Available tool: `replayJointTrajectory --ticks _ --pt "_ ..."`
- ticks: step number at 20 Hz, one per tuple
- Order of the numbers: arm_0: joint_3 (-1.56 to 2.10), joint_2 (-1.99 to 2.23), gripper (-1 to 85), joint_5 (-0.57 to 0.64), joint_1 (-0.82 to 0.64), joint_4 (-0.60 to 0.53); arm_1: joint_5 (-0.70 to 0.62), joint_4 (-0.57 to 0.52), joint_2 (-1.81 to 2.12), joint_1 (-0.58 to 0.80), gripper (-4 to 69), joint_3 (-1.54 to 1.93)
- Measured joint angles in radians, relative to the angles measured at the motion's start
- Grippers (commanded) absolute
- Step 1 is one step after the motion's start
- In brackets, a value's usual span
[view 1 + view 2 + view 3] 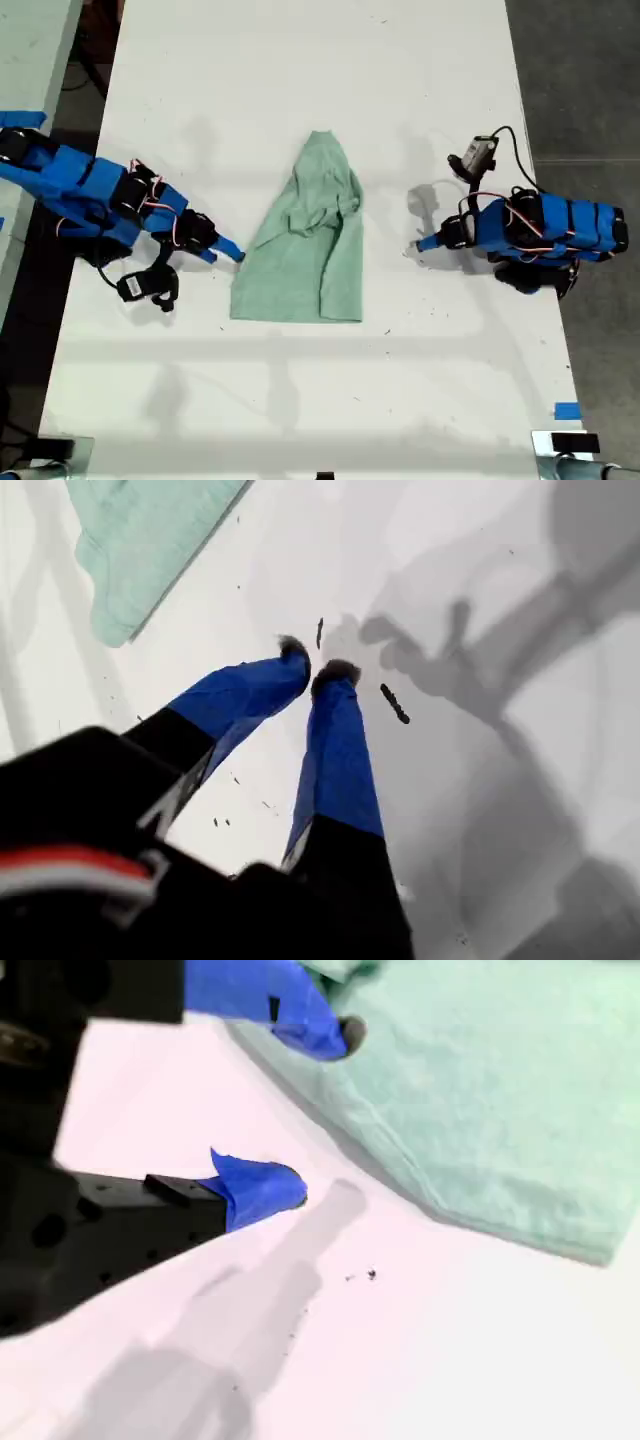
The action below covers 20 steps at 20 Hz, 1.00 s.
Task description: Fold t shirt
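Observation:
The pale mint-green t shirt (310, 240) lies wrinkled in the middle of the white table (300, 70), its narrow rounded end toward the far edge. My second gripper (232, 252) is at the shirt's edge on the exterior view's left. It (315, 1110) stands open, one blue fingertip (335, 1032) over the cloth border (480, 1090) and the other above bare table. My first gripper (422, 243) is on the exterior view's right, a short way from the shirt. Its jaws (315, 665) are shut on nothing, and a corner of the shirt (150, 540) shows beyond them.
Dark floor (590, 80) runs along the table on the exterior view's right. A second pale surface (30, 60) sits at the exterior view's left. Blue tape (567, 410) marks the near corner on the exterior view's right. Small dark specks (393, 702) dot the tabletop.

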Motion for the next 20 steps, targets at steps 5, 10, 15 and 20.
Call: replayJointTrajectory --ticks 5,10,15,20 --pt "-0.115 -0.327 25.5 0.025 0.031 0.000 0.000 0.000 0.000 0.000 4.3 0.000" --pt "-0.173 -0.462 25.9 0.032 -0.011 -0.032 0.000 0.000 0.000 0.000 4.2 0.000" --pt "-0.261 -0.545 24.7 0.040 -0.028 -0.063 0.000 0.000 0.000 0.000 4.2 0.000" --pt "-0.440 -0.810 -0.1 0.043 -0.037 -0.054 0.000 0.000 0.000 0.000 4.1 0.000"
